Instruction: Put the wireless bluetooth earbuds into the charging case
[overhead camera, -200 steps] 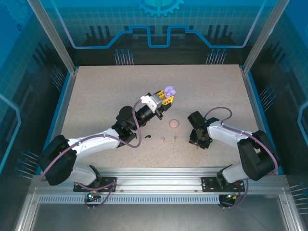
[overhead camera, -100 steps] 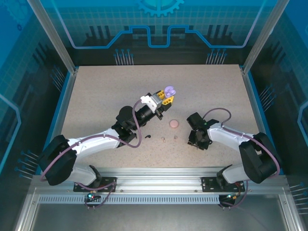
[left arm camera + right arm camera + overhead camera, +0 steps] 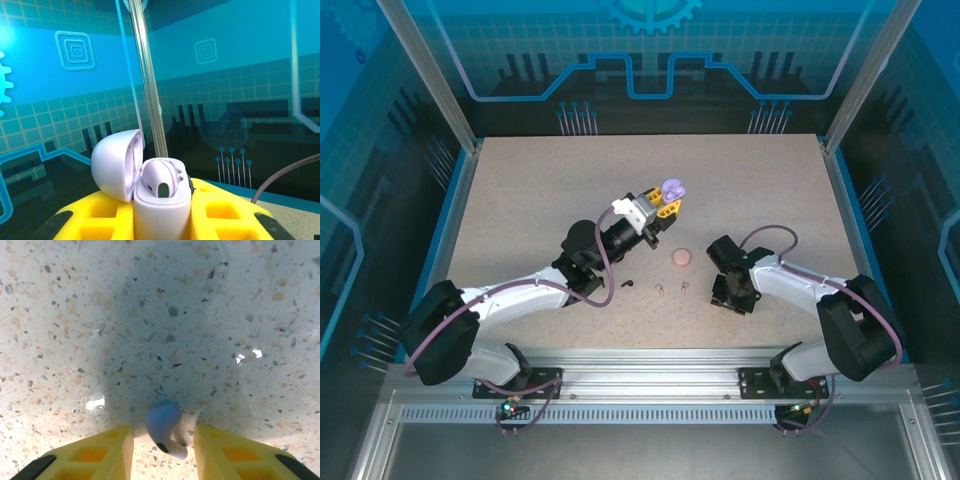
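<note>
Tutor: Since the earlier panel, we see the right arm edged slightly toward the middle of the desk (image 3: 520,200); the left arm has not shifted.
Student: How do we read the right fingers (image 3: 127,445)?
Tutor: Parted and low over the desk, one on each side of a purple earbud (image 3: 165,429) lying there. We see a gap at both sides, so nothing is gripped.
Student: And the left fingers (image 3: 207,207)?
Tutor: Closed on the purple charging case (image 3: 162,205), its lid (image 3: 115,170) swung open to the left. We note a seated earbud (image 3: 160,177) already inside.
Student: What else lies on the desk?
Tutor: Between the arms, a closed pink case (image 3: 681,258). Nearer the arm bases, a black earbud (image 3: 626,283), then a pale earbud (image 3: 661,290) near a second pale earbud (image 3: 684,286).
</note>
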Robot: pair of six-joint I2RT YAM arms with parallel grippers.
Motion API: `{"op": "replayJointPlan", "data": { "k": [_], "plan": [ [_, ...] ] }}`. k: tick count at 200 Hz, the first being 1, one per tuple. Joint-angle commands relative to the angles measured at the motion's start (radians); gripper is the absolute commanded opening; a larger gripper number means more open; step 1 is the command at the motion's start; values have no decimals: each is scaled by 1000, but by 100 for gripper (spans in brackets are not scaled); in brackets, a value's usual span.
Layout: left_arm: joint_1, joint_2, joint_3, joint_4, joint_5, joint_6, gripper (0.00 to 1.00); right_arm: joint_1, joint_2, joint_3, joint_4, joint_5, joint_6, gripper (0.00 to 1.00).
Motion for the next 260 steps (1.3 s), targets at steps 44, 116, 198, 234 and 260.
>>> {"op": "replayJointPlan", "data": {
  "k": [44, 116, 198, 234, 260],
  "plan": [
    [-3, 0, 19, 41, 10, -19, 0, 51, 25, 31, 6, -25, -4, 34],
    [-4, -3, 17, 44, 11, -21, 0, 22, -72, 39, -124, 97, 103, 38],
    [-4, 11, 23, 54, 19, -30, 0, -24, -24, 48, -52, 53, 183, 42],
    [-3, 13, 24, 60, 17, -30, 0, -24, 12, 46, -23, 40, 195, 42],
    [-4, 13, 23, 60, 18, -33, 0, -25, 34, 40, -4, 36, 199, 41]
  ]
}}
